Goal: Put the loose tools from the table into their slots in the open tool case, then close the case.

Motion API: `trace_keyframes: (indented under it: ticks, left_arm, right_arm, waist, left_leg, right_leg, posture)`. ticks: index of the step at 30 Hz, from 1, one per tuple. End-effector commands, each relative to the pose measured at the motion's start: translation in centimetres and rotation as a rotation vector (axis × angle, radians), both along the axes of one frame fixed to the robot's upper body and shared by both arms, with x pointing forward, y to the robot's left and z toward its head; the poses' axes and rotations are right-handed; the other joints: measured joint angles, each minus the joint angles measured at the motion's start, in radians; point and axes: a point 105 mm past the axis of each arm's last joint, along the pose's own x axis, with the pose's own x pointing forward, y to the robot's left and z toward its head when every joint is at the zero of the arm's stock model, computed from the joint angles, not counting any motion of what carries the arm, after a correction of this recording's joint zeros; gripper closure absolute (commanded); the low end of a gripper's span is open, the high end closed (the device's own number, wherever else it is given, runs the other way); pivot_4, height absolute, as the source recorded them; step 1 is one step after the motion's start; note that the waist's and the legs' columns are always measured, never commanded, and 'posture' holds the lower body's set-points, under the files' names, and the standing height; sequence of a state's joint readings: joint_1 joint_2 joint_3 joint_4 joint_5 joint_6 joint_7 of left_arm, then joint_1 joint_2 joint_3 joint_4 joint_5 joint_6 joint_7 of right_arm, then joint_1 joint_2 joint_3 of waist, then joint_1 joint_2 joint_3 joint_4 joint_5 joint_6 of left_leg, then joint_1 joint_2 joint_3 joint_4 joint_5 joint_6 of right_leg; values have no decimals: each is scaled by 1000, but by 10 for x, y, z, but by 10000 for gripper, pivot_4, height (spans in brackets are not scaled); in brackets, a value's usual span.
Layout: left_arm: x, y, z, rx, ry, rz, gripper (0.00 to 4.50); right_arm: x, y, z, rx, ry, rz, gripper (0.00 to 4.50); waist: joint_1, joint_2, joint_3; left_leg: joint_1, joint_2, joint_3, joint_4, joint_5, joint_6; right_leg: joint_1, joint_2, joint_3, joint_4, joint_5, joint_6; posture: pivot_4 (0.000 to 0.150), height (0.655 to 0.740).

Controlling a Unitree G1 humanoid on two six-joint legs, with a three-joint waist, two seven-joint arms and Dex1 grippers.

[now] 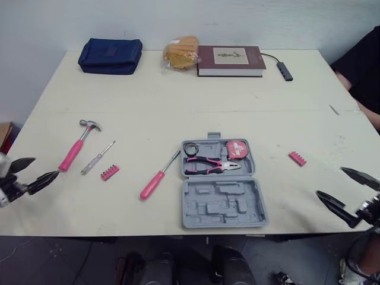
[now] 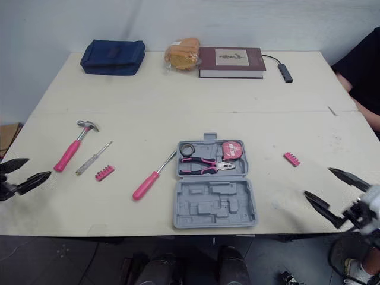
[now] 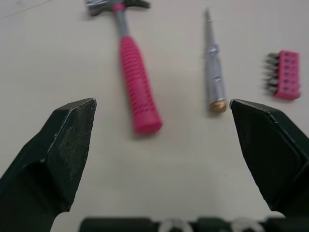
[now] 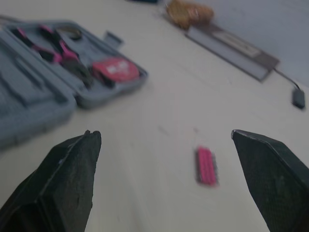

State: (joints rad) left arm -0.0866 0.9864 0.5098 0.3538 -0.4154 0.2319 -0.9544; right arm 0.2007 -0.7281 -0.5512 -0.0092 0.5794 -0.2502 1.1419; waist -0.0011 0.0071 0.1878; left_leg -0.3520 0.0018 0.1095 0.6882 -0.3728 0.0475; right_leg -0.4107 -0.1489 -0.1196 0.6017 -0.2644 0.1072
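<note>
- Pickup stage: left claw and right claw both gape empty at near bench corners.
- Hammer lies nearest left claw; tool case open centrally.
- Next: close on its handle.

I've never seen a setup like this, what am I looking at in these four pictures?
This is a two-armed humanoid robot. The two wide pictures come from its head cameras, looking down at a table. The two close ones come from wrist cameras, looking along black fingers. The left gripper and right gripper are open and hold nothing. On the table lie a hammer, a slim screwdriver, a pink-handled screwdriver, one pink bit holder, another bit holder, and an open grey tool case holding pliers and a tape measure.
</note>
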Motion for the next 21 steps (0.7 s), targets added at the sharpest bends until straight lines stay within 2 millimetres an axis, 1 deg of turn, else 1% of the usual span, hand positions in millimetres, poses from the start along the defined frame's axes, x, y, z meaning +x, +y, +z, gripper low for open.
trace_keyframes:
  ticks: [1, 3, 4, 9, 14, 16, 19, 20, 21]
  left_arm:
    - [23, -33, 4, 21, 47, -17, 323]
    - [32, -40, -1, 39, 83, -4, 323]
    - [34, -40, -4, 53, 94, 3, 323]
    - [50, -42, -14, 39, 134, 38, 323]
    - [56, -46, -22, 58, 180, 28, 323]
    - [54, -48, -26, 62, 211, 13, 323]
    - [50, -42, -41, 136, 286, 22, 323]
    - [51, -42, -42, 129, 283, 30, 4323]
    - [52, -43, -42, 111, 279, 27, 5609]
  right_arm:
    - [4, 56, 15, -43, -37, 229, 0]
    - [5, 79, 21, -54, -54, 320, 0]
    - [6, 85, 24, -46, -59, 340, 0]
    - [11, 103, 31, -66, -79, 382, 0]
    - [12, 108, 36, -71, -88, 377, 0]
    - [12, 108, 37, -74, -89, 370, 0]
    - [10, 109, 40, -78, -91, 364, 0]
    - [10, 110, 41, -80, -93, 360, 0]
    - [10, 110, 42, -83, -96, 357, 0]
  waist:
    - [0, 0, 0]
    - [0, 0, 0]
    - [0, 0, 0]
    - [0, -1, 0]
    - [1, -2, 0]
    - [1, -2, 0]
    - [1, -2, 0]
    - [1, -2, -1]
    - [1, -2, -1]
  left_leg:
    - [0, 0, 0, 0, 0, 0]
    - [0, 0, 0, 0, 1, 0]
    - [0, 0, 1, 0, 1, 0]
    - [0, 0, 4, 0, 2, 0]
    - [-1, 0, 5, 2, 2, 1]
    - [-1, 0, 5, 3, 2, 1]
    - [0, 0, 5, 3, 2, 1]
    - [0, 0, 5, 3, 2, 1]
    - [0, 0, 5, 3, 2, 1]
  right_leg:
    - [0, 0, 0, 0, 0, 0]
    - [0, 1, 0, 1, 0, 0]
    - [0, 1, 0, 1, 0, 0]
    - [-2, 9, -8, 1, 0, 0]
    - [-2, 8, -9, 2, 0, 0]
    - [-2, 8, -9, 2, 0, 0]
    - [-2, 8, -9, 2, 0, 0]
    - [-2, 7, -8, 3, 0, 0]
    - [-2, 7, -8, 3, 0, 0]
  posture:
    - [1500, 7400]
    - [1500, 7400]
    - [1500, 7400]
    - [1500, 7400]
    - [1500, 7400]
    - [1500, 7400]
    - [1500, 7400]
    - [1500, 7400]
    - [1500, 7400]
